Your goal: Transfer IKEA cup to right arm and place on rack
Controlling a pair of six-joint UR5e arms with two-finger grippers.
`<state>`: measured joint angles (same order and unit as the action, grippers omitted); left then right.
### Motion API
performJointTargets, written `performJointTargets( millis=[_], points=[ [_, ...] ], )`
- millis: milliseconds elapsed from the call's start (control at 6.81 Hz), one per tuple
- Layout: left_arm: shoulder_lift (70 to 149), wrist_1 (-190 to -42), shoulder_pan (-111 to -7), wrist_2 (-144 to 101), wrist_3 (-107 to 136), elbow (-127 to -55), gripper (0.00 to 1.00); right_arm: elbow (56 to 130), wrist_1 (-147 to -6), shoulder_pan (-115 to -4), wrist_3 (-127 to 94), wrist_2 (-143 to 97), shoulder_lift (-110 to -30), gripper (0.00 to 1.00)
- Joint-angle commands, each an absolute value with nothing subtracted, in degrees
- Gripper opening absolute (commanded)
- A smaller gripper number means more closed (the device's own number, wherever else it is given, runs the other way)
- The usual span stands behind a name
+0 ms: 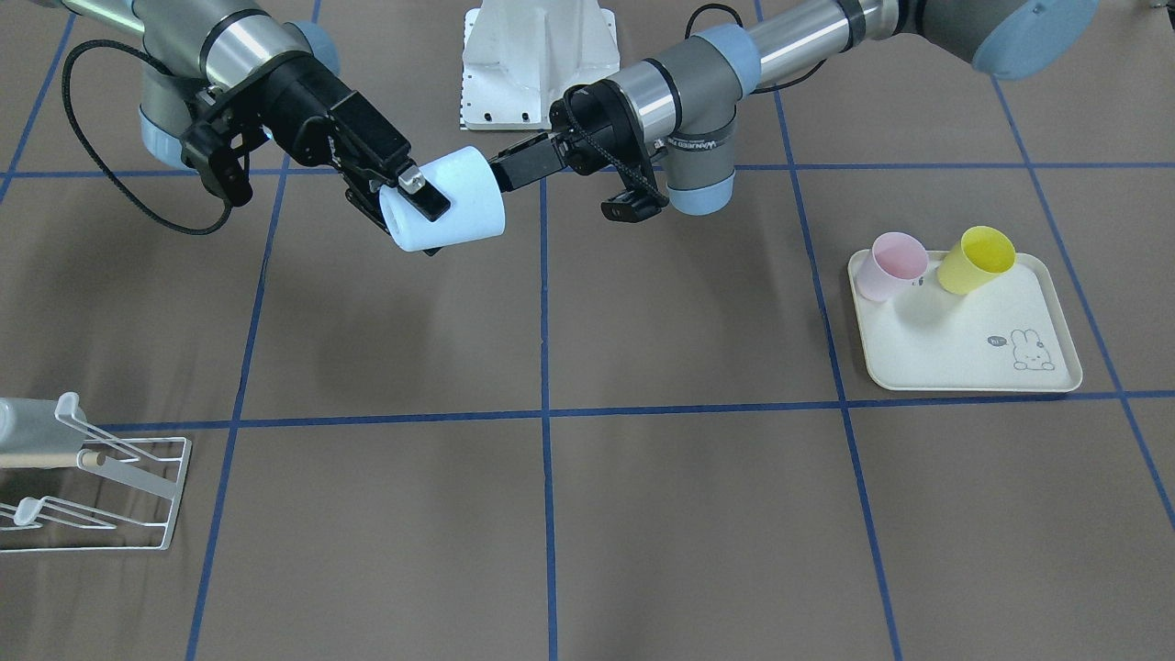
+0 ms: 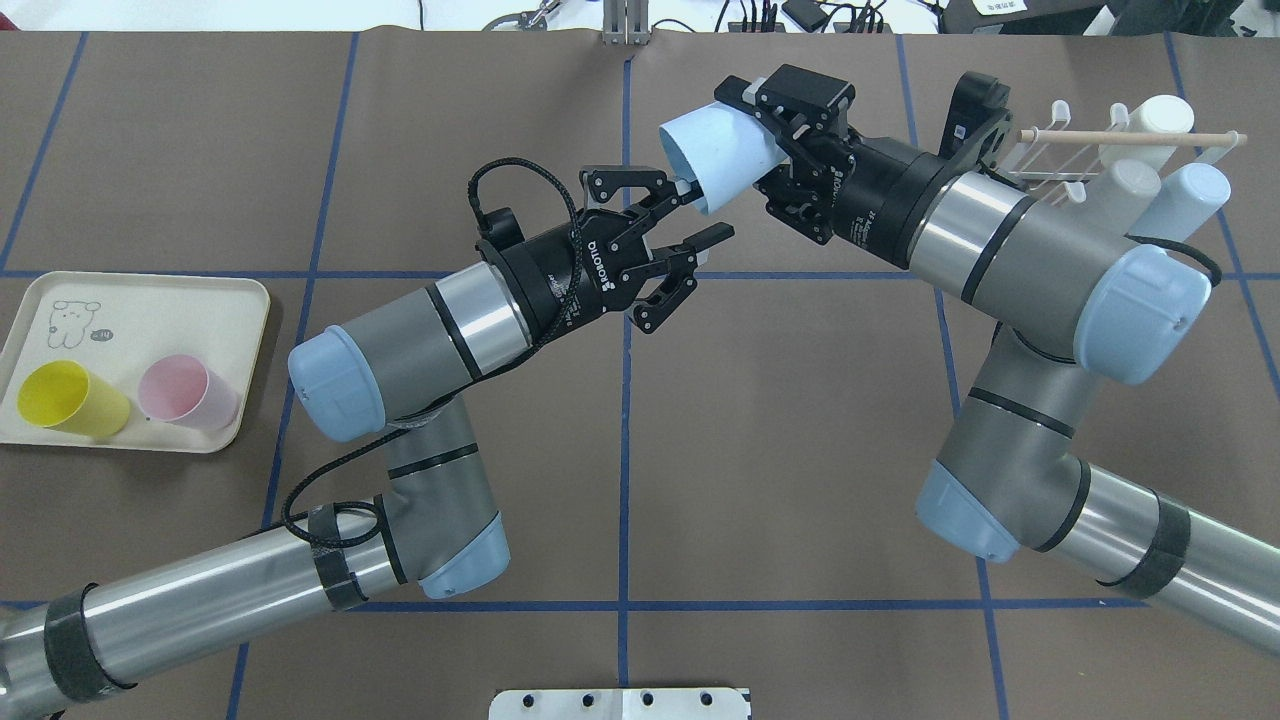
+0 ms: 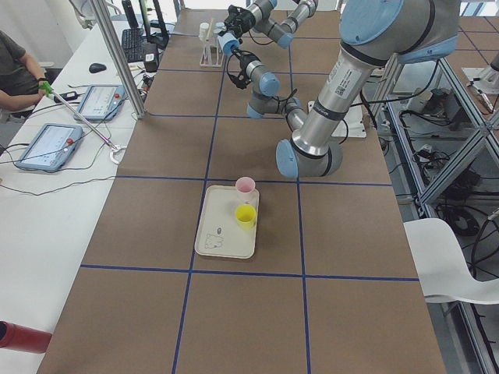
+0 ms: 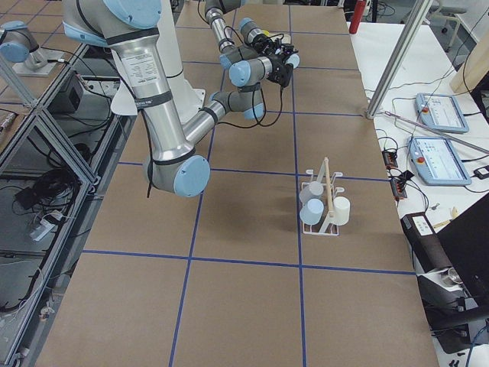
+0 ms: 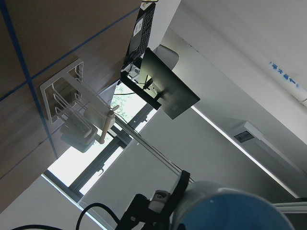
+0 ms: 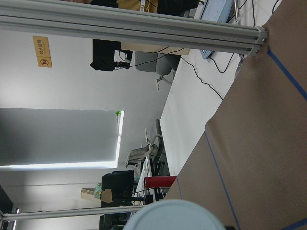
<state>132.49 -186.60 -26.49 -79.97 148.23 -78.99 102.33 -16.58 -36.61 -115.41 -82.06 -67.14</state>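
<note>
The IKEA cup (image 2: 722,160) is light blue and lies sideways in mid-air above the table's middle. My right gripper (image 2: 778,135) is shut on its narrow end, one finger across the rim (image 1: 420,195). At the cup's wide end, my left gripper (image 2: 707,210) stands open. Its upper finger touches the rim and its lower finger is apart from the cup. The white wire rack (image 2: 1075,160) with a wooden dowel stands at the table's far right end and holds three pale cups. It also shows in the front view (image 1: 101,487) and in the left wrist view (image 5: 72,110).
A cream rabbit-printed tray (image 2: 180,310) lies on the left side of the table with a pink cup (image 2: 185,392) and a yellow cup (image 2: 70,400) on it. The robot's white base (image 1: 537,64) is at the table's near edge. A person sits at a side bench (image 3: 15,74).
</note>
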Motion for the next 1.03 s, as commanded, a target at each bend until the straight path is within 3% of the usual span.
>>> performJointTargets(
  millis=[0,294,881],
  points=[
    [132.2,-187.0,-26.7,-79.9,146.4,-79.1,1.0,102.1,-16.6,-38.7,-115.3,-82.1,-67.1,0.0],
    [131.9,-187.1,-29.2,-80.7,139.6,-79.8,1.0,99.9,-17.8,-44.5,-112.2,-82.4,-67.4,0.0],
    [121.6,-186.2,-42.7,-95.5,126.3,-81.6,0.99,102.2,-40.2,-52.4,-87.4,-82.0,-69.6,0.0]
  ],
)
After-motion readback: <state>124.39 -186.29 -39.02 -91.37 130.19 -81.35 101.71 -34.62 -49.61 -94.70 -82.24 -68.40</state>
